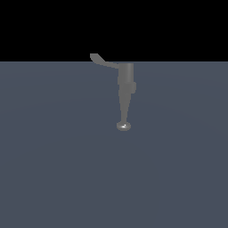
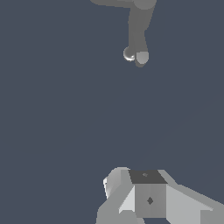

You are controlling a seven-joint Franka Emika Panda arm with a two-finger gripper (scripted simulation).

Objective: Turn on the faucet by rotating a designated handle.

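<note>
Grey faucet (image 1: 126,91) stands mid-tabletop (image 1: 53,178), its handle (image 1: 101,60) jutting toward ten o'clock. Jaws' state cannot be told; gripper (image 2: 131,192) should approach the paddle end and push sideways.

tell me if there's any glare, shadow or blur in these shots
Exterior view: soft, low-detail render, one small bright glint on the faucet tip, no cast shadows on the floor, black band above. Wrist view: same tip glint, gripper flatly lit and blocky, its state unclear.
</note>
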